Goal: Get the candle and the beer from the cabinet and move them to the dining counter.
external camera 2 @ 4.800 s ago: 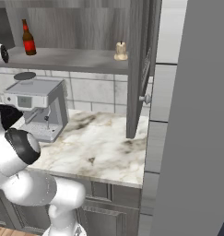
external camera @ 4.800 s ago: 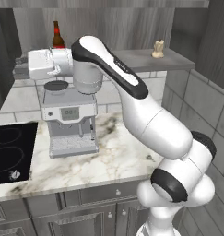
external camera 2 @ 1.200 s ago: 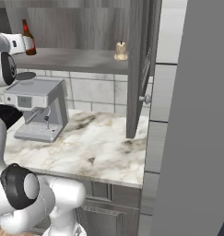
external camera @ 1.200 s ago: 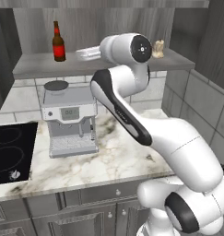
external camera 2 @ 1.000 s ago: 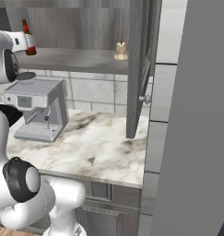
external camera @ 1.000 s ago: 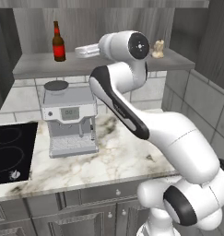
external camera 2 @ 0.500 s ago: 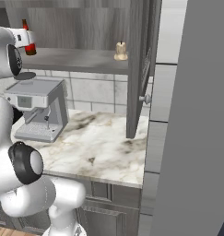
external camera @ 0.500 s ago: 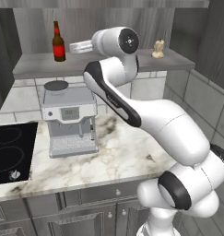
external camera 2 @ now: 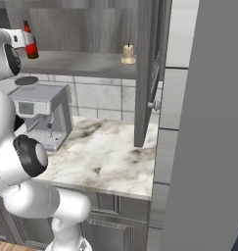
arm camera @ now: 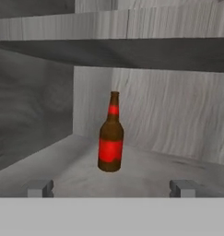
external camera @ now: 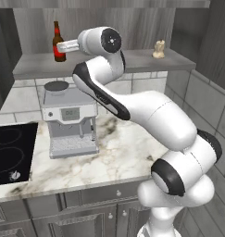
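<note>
The white arm rose from its base at the lower right of the left base view, bent at a dark elbow joint, and swept up and to the left. Its round wrist sat high, the hand stretched out level toward the left. The gripper (arm camera: 111, 188) was spread wide, its two fingers (arm camera: 40, 188) standing far apart at either side of the hand view (nothing between them). In the right base view the hand (external camera 2: 16, 37) showed at the upper left.
</note>
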Available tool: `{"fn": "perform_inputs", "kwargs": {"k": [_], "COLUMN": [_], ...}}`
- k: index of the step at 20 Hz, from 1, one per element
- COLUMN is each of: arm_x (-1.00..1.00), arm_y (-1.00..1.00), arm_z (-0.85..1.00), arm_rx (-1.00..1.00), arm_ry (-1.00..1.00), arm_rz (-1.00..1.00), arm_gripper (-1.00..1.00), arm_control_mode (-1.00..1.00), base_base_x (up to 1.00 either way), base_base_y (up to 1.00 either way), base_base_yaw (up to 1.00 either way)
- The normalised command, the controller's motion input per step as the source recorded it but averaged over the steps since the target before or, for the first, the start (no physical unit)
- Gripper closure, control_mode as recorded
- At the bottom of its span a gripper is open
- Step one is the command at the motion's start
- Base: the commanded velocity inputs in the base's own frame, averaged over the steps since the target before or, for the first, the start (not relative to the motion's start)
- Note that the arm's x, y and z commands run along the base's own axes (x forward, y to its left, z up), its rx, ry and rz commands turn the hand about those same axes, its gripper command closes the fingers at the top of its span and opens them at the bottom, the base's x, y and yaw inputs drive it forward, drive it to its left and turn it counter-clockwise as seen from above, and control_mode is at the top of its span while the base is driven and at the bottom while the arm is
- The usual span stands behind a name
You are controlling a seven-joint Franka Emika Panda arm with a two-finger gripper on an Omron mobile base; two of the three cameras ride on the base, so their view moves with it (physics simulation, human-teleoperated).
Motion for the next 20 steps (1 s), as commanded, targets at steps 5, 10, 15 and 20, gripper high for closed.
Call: {"fn": "perform_inputs", "kwargs": {"k": [5, 10, 15, 20], "arm_x": [0.37, 0.21, 0.13, 0.06], "arm_y": [0.00, 0.00, 0.00, 0.00], "arm_z": [0.00, 0.00, 0.00, 0.00], "arm_rx": [0.01, 0.00, 0.00, 0.00], "arm_ry": [0.00, -0.02, -0.01, 0.00], "arm_rz": [0.00, 0.00, 0.00, 0.00], "arm_gripper": [-1.00, -1.00, -1.00, -1.00], "arm_control_mode": [-1.00, -1.00, -1.00, -1.00], "base_base_x": [0.00, 0.00, 0.00, 0.00], "base_base_y": [0.00, 0.00, 0.00, 0.00], "base_base_yaw": [0.00, 0.00, 0.00, 0.00]}}
